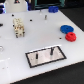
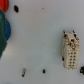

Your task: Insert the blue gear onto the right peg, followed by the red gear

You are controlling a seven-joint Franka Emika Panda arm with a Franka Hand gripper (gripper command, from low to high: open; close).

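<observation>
From what I can see, nothing of the task is done yet: the blue gear [image 1: 64, 29] lies flat on the white table [image 1: 20, 50] at about two o'clock in the exterior view, with the red gear [image 1: 71, 36] touching or overlapping its edge on the five o'clock side, and neither is on a peg. The white black-framed plate [image 1: 45, 56] sits low in that view, around six o'clock, well apart from the gears, and I judge the thin dark pin toward its right end to be the right peg [image 1: 52, 50], bare as far as the blur lets me tell. So both insertions are left, blue first. I can see only part of my gripper, at the left edge of the wrist view, so I cannot tell whether it is open, closed or carrying anything; the wrist view otherwise looks down on the table, with the blue gear [image 2: 2, 31] and the red gear [image 2: 2, 5] cut off at nine to eleven o'clock and a beige blocky connector [image 2: 70, 51] near four o'clock. Room looks good: bare table lies between gears and plate. The gears sit fairly near the table's right edge, so I would approach from above.
</observation>
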